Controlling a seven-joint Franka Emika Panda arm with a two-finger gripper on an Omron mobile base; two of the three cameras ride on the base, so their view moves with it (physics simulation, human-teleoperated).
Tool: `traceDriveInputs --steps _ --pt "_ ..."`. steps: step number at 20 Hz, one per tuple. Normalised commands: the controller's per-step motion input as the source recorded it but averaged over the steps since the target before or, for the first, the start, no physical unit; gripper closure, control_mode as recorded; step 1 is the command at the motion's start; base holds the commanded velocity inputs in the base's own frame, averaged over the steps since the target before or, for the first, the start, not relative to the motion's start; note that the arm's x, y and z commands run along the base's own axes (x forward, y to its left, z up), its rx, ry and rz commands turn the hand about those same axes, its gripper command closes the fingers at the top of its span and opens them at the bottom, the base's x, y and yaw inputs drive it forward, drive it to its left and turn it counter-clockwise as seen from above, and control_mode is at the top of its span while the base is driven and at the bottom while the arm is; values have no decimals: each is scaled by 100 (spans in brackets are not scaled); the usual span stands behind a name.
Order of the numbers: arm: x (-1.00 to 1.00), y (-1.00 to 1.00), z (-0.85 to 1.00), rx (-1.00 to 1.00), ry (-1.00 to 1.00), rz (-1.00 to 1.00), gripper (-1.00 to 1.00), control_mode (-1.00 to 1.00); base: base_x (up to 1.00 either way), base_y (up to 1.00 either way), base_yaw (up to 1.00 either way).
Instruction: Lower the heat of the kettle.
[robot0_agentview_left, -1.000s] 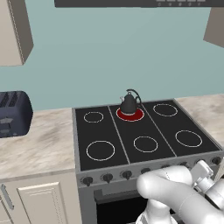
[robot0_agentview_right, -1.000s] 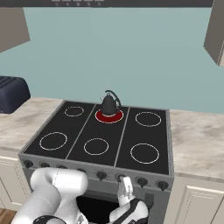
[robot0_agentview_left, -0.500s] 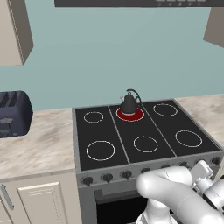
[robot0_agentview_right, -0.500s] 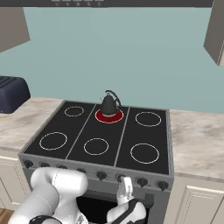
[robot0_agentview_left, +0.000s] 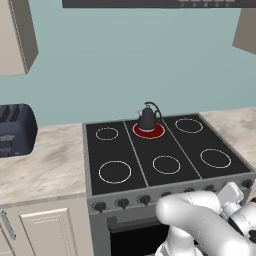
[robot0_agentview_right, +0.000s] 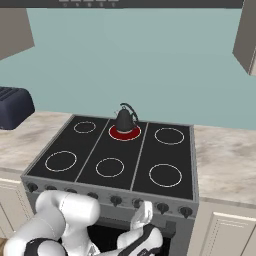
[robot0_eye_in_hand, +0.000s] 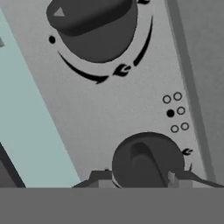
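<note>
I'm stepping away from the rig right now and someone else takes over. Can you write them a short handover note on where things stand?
Gripper: open around a stove knob on the front control panel; the fingertips sit on either side of it in the hand view.
Kettle: on the back middle burner, which glows red, so the heat is on.
Done: the arm has reached the knob row and put its open fingers around a knob.
Left: turn the knob to lower the heat, check that the red glow dims, then let go and pull back.
</note>
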Motion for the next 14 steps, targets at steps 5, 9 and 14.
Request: traceDriveInputs --steps 5,9,14 --pt "0 1 25 11 15 -13 100 -100 0 0 0" --pt "0 9 19 14 3 -13 100 -100 0 0 0" --pt "-1 20 9 20 0 -12 100 -100 0 0 0"
